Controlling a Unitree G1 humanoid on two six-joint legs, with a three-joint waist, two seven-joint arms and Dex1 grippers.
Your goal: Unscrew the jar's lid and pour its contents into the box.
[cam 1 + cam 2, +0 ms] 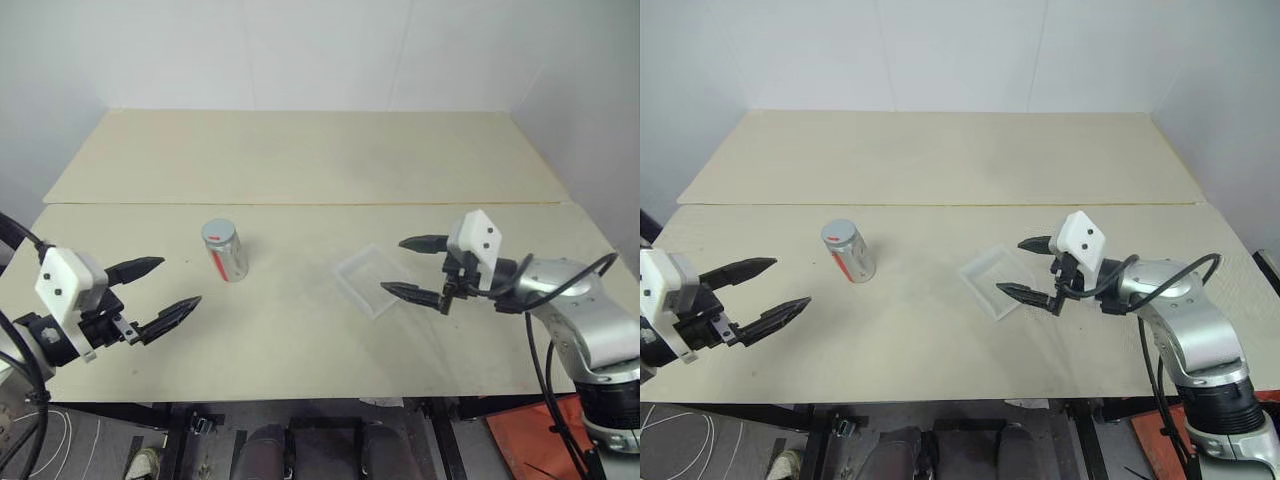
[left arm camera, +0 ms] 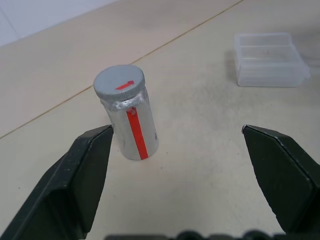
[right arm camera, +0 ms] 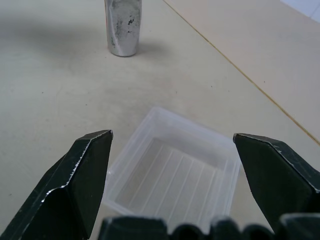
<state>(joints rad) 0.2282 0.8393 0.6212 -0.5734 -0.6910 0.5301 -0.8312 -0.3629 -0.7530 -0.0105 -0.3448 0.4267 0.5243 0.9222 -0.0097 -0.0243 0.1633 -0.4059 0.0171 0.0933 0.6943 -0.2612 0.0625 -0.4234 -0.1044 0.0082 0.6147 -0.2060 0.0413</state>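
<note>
Pincers [image 1: 165, 287] gape over beige table [image 1: 300, 340], white walls.

Bright even light, soft faint shadows, sharp frames, no glare.

No words, brands or numbers can be read anywhere; the only signs are a small red mark on the grey lid [image 2: 119, 83] and a red stripe down the jar [image 2: 133, 131].
</note>
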